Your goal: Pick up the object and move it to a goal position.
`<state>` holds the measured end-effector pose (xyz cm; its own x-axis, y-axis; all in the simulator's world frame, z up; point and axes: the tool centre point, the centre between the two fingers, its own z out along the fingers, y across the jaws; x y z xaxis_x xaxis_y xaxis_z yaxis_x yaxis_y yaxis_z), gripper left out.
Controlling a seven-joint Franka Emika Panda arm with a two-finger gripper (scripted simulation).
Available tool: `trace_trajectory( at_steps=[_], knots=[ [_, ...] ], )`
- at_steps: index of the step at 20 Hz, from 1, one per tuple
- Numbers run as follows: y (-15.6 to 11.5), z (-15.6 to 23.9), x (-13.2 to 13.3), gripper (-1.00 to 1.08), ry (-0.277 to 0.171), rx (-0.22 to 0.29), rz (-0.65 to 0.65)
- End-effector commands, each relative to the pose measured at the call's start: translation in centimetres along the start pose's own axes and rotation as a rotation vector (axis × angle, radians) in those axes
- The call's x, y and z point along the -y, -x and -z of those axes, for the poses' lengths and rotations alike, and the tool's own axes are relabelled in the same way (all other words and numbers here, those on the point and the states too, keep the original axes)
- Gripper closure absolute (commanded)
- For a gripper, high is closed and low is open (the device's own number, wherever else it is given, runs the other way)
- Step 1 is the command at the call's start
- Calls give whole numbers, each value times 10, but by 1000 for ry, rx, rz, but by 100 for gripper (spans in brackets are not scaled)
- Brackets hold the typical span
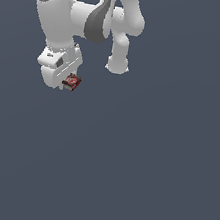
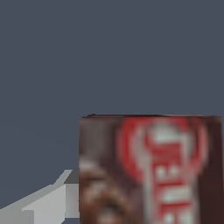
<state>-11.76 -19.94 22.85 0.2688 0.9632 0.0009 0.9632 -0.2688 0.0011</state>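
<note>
Fingers (image 2: 52,203) of my gripper (image 1: 69,86) clamp wide apart on the small brown object (image 1: 72,82), its red-and-white label facing my wrist camera.

Arm enters from 12 o'clock, bends toward 9 o'clock; gripper (image 1: 68,86) points down, fingers clamped on the object (image 1: 72,82).

Open grey floor (image 1: 136,177) lies all around the tool (image 1: 65,85); only the arm's own links (image 1: 120,43) stand near.

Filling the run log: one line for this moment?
phase: carry | pincer: shut on box | box: lifted, label toward wrist camera | goal: not visible
</note>
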Motion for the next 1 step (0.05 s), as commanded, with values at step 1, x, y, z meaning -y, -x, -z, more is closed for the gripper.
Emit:
trace_trajectory(
  at_steps=[1],
  knots=[
    [2, 2, 1, 108, -1, 0, 1]
  ],
)
